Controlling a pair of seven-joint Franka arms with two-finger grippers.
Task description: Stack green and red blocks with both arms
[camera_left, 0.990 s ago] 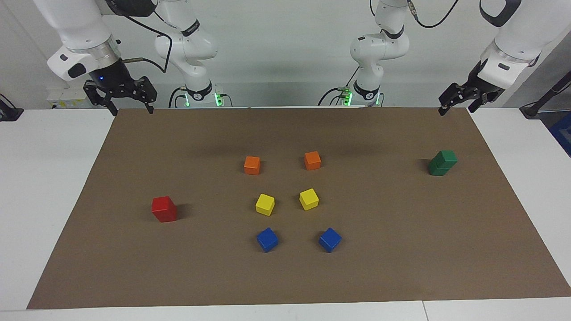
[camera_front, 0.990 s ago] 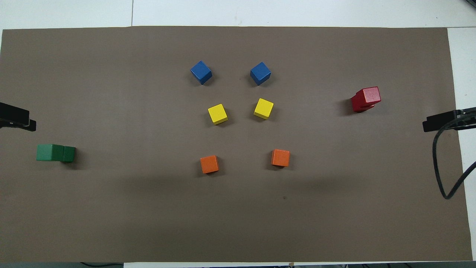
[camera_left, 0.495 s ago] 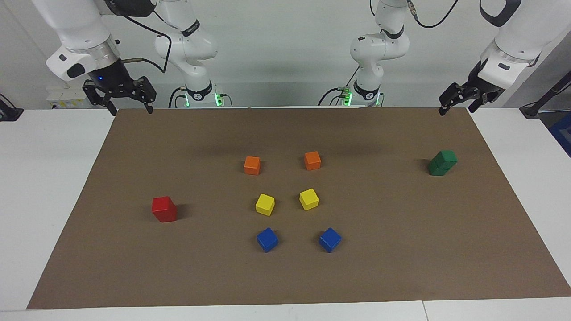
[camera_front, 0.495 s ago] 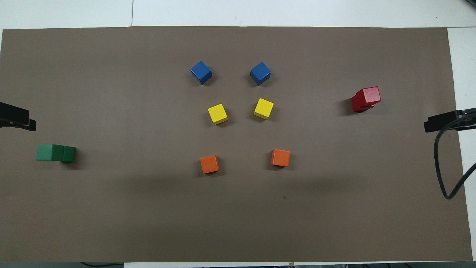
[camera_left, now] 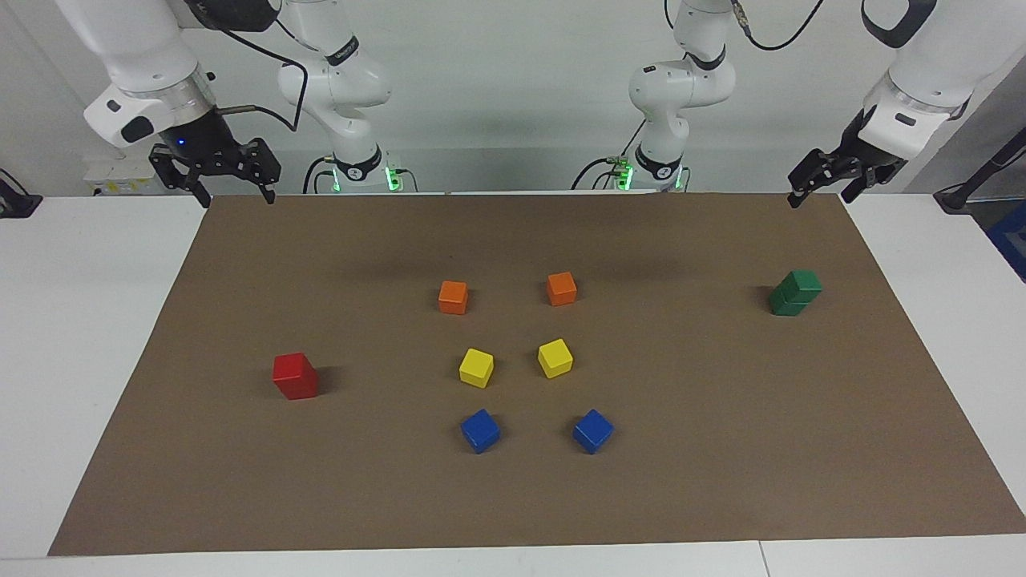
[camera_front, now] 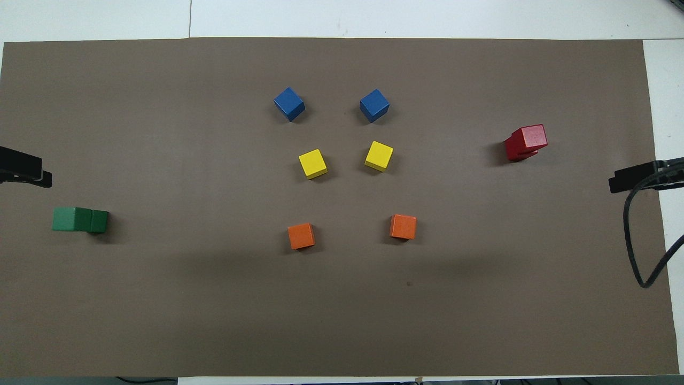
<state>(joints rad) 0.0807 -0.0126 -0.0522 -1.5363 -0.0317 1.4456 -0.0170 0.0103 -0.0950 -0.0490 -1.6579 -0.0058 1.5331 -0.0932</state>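
Fingers spread and empty, both grippers, right (camera_left: 232, 191) and left (camera_left: 819, 188), hang raised near the middle of the mat's (camera_left: 513, 497) left and right edges.

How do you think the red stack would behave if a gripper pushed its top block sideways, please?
The red stack would probably come apart: its top block sits slightly askew on the lower one, nothing visibly joining them. The flat-faced cubes should slide or topple, not roll. They look stiff, so likely no squashing.

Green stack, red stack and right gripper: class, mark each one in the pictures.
green stack (camera_left: 795, 292): facing view, where the two cubes meet.
red stack (camera_front: 526, 140): overhead view, on the upper cube's top face.
right gripper (camera_left: 234, 195): facing view, midway between the open fingertips.
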